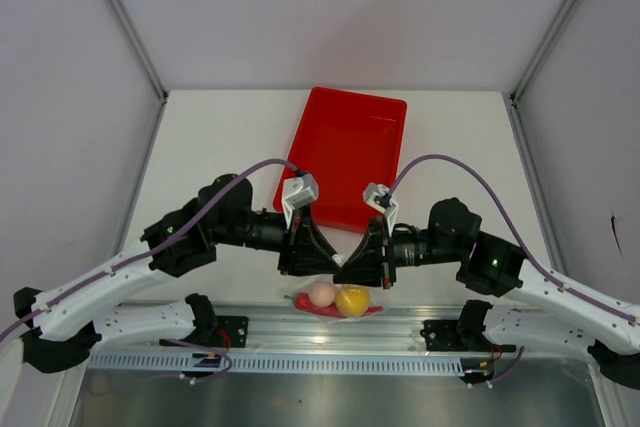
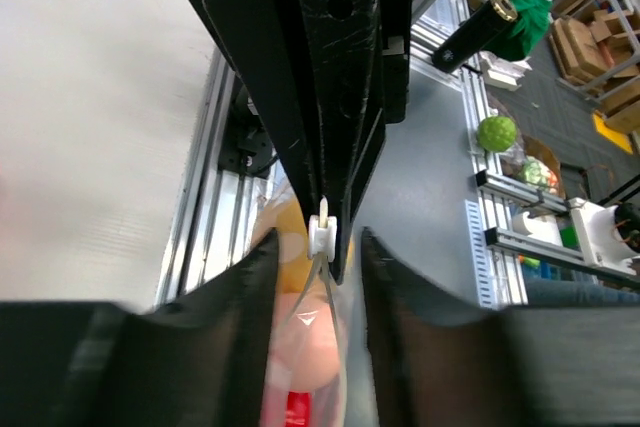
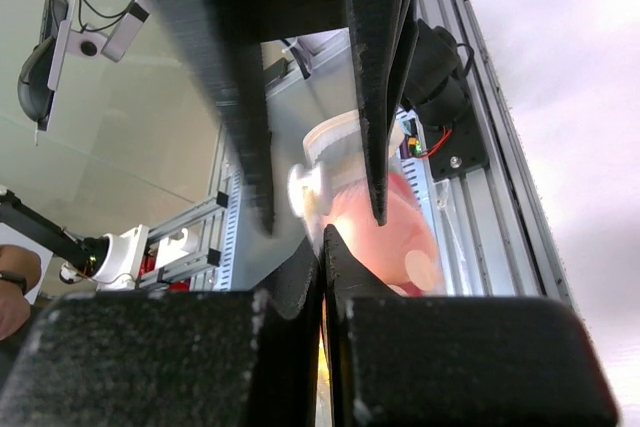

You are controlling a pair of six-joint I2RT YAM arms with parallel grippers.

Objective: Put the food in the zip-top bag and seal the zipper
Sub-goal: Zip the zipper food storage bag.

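The zip-top bag (image 1: 335, 305) hangs above the table's near edge, between the two grippers. Through its clear plastic show the food: a pale pink ball (image 1: 321, 293), a yellow fruit (image 1: 351, 300) and a red chili (image 1: 300, 300). My right gripper (image 3: 322, 242) is shut on the bag's top edge, just beside the white slider (image 3: 303, 187) of the zipper. My left gripper (image 2: 319, 237) stands open astride the bag, with the slider (image 2: 322, 235) between its fingertips. Toward the left gripper, the two zipper tracks spread apart from the slider. The pink ball (image 2: 310, 337) and the chili (image 2: 297, 409) sit below the left fingers.
A large red tray (image 1: 345, 147) lies on the table just behind both grippers. An aluminium rail (image 1: 300, 332) runs along the near edge under the bag. White walls close in the table on the left, right and back.
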